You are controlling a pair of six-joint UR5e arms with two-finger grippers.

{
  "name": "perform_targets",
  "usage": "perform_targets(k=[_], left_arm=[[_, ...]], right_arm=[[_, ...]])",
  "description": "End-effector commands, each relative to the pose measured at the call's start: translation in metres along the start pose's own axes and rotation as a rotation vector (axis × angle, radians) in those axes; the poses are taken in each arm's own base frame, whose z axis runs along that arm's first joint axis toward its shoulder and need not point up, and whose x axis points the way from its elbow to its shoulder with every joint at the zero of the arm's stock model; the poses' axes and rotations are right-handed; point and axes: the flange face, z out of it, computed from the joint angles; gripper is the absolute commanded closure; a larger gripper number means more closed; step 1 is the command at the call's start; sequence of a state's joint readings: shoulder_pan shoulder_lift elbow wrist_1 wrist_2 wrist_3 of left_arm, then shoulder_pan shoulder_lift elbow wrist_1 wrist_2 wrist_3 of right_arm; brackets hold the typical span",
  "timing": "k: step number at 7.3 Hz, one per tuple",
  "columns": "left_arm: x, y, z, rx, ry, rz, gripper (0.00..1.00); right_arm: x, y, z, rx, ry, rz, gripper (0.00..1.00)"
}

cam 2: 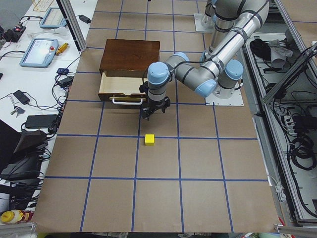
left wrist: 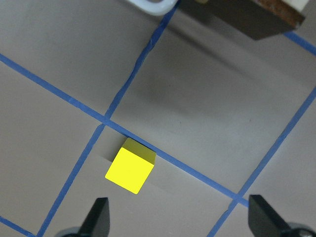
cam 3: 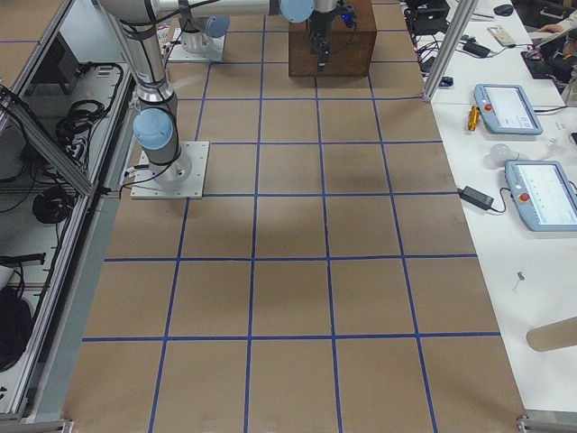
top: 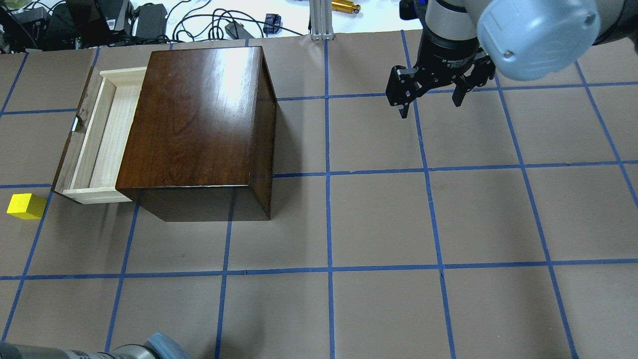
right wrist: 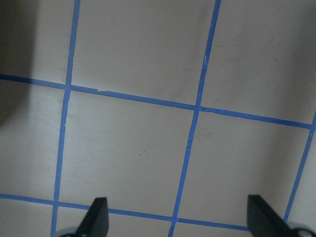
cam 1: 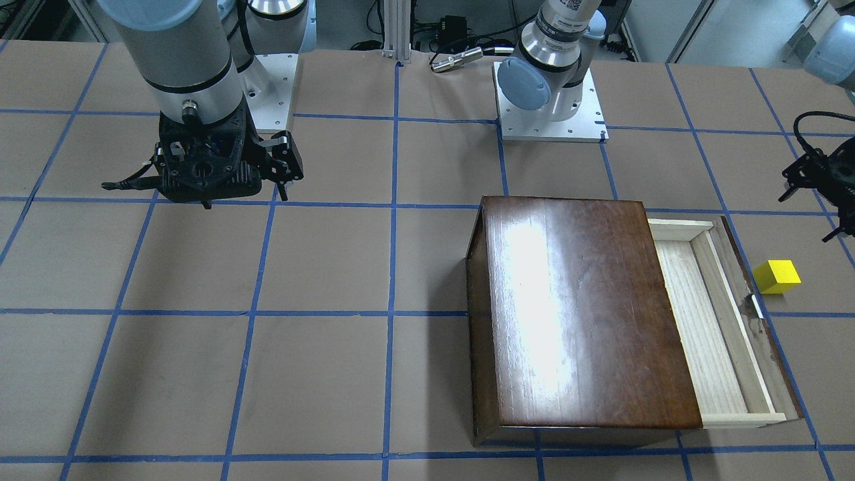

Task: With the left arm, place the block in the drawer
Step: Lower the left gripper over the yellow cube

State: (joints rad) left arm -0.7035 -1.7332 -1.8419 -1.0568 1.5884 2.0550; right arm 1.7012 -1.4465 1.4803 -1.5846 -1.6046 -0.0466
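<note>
Left gripper [left wrist: 180, 219], jaws spread wide and empty, hangs at the bottom edge of its wrist view. The yellow block [left wrist: 131, 170] lies on the table [left wrist: 212, 108] just above, lower left of centre. Overhead, the drawer [top: 99, 144] stands open at upper left; the right gripper [top: 430, 103], likewise spread and empty, is at upper right.

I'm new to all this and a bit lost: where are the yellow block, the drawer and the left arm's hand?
yellow block [cam 1: 777, 272], front-facing view, its top face.
drawer [top: 105, 142], overhead view, its bare pale floor.
left hand [left wrist: 180, 219], left wrist view, midway between its fingertips.
</note>
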Motion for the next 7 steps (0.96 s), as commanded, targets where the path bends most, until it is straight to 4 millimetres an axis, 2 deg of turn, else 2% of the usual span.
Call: perform_targets(k=[1, 3, 5, 7], left_arm=[[-0.014, 0.018, 0.037, -0.014, -0.023, 0.146, 0.0], [-0.027, 0.024, 0.063, -0.01, -0.026, 0.237, 0.0], [-0.043, 0.032, 0.086, 0.006, -0.006, 0.242, 0.0], [-0.043, 0.031, 0.112, 0.032, 0.029, 0.241, 0.0]], right_arm=[[0.0, 0.0, 0.0, 0.0, 0.0, -0.001, 0.0], [0.0, 0.0, 0.0, 0.0, 0.0, -0.001, 0.0], [0.0, 0.0, 0.0, 0.0, 0.0, -0.001, 0.0], [0.0, 0.0, 0.0, 0.0, 0.0, -0.001, 0.0]])
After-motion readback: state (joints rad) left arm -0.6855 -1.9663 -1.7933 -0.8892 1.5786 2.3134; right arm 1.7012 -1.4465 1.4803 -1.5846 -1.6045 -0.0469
